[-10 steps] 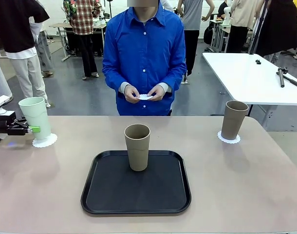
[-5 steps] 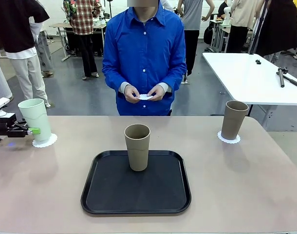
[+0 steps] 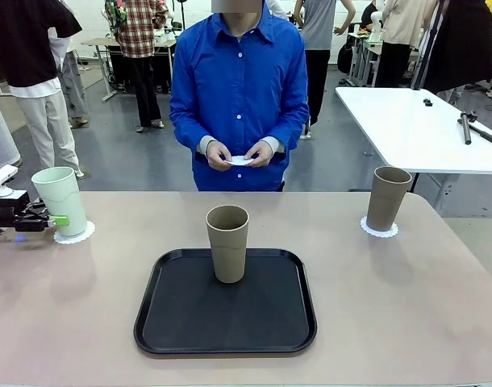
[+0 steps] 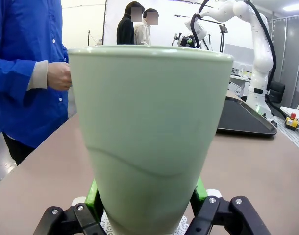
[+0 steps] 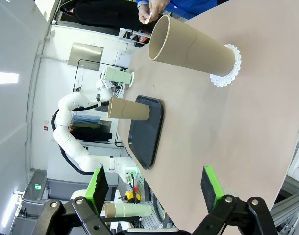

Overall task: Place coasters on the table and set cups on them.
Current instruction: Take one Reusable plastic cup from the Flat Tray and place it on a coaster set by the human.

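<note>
The mint cup (image 3: 60,200) stands a shade lower than a second ago, its base on the left coaster (image 3: 75,235) as far as the front view tells; the left gripper (image 3: 59,219) has sunk with it and clasps it low on the wall, a green pad pressed to either side. Nothing else has shifted: the middle tan cup (image 3: 227,242) stands upright at the far end of the black tray (image 3: 181,322); the right tan cup (image 3: 387,197) stands on the right coaster (image 3: 379,230); the person's hands (image 3: 220,155) hold the third coaster (image 3: 241,160) beyond the far edge. The right gripper (image 5: 154,188) is spread wide with nothing between its pads. The mint cup stands near the far left corner of the table (image 3: 407,306), the right tan cup near the far edge; bare tabletop lies between the tray and each outer cup, and widely on the near right.
</note>
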Controlling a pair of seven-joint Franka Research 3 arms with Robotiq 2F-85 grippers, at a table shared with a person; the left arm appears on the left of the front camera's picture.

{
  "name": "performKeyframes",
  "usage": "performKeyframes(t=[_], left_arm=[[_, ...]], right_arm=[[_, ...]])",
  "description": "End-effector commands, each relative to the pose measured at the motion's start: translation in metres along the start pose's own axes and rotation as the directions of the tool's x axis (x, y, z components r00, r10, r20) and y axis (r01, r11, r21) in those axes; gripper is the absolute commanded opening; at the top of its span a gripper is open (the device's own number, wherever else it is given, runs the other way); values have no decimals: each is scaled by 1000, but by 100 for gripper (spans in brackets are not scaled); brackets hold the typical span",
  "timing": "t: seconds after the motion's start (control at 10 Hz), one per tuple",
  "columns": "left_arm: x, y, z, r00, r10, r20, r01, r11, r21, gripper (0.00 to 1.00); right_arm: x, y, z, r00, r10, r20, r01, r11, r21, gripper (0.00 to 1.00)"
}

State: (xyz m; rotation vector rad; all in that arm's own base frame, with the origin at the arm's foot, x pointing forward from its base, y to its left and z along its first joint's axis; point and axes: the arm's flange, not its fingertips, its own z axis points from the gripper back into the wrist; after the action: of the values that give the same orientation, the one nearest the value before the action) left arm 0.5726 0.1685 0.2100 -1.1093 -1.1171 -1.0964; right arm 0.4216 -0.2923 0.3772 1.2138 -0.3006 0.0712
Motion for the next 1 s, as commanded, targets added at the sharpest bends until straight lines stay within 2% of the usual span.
performKeyframes(t=[0.0, 0.9], left_arm=[[-2, -1, -3, 999, -33, -20, 32, 999, -23, 84], [-8, -3, -6, 996, -39, -82, 36, 998, -44, 84]], right_arm=[[0, 0, 0, 1000, -2, -2, 2, 1000, -5, 100], [0, 0, 0, 1000, -2, -2, 2, 1000, -5, 100]])
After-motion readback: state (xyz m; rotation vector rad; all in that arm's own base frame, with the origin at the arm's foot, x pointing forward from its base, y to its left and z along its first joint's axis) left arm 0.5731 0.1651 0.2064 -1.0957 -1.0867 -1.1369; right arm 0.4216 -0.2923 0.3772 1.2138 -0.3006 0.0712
